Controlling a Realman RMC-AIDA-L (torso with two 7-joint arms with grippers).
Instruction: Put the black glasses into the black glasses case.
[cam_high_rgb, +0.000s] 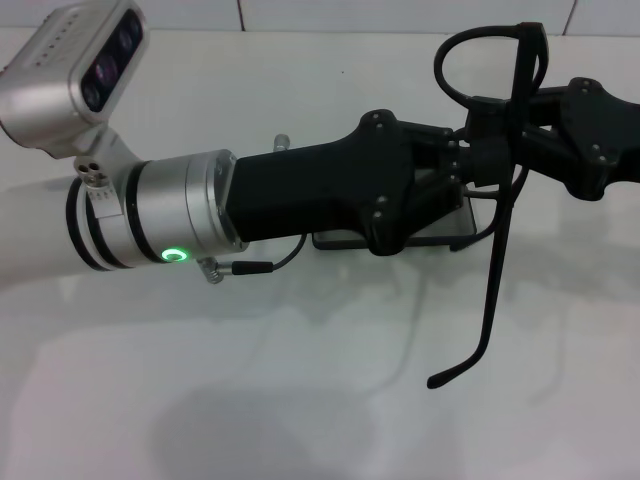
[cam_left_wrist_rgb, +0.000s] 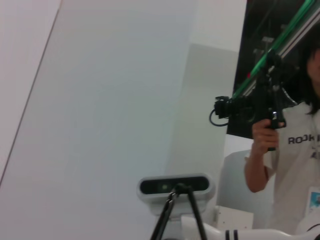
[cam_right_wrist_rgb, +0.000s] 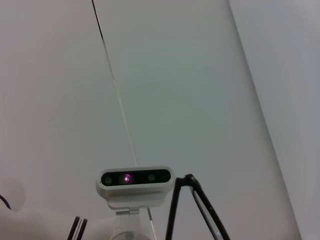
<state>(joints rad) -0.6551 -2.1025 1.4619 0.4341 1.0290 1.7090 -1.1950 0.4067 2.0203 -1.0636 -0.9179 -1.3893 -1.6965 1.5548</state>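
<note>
Silver left arm (cam_high_rgb: 170, 225) with green ring light, black screwed left pincer (cam_high_rgb: 455, 160).

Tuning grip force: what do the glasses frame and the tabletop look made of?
The black glasses: thin black frame, probably plastic; slim curved temple arm hangs down, faint sheen. The table: smooth glossy white surface, laminate or similar; it mirrors soft reflections. Both end effectors, left and right, meet at the frame.

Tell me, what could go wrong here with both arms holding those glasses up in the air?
1. The black glasses are pinched between the left gripper and the right gripper, both meeting at the frame. Pulling apart or twisting could bend the thin frame.
2. One temple arm hangs down loose, so it might snag on the way in.
3. The black glasses case is mostly hidden under the left gripper, so lowering could miss it.
</note>
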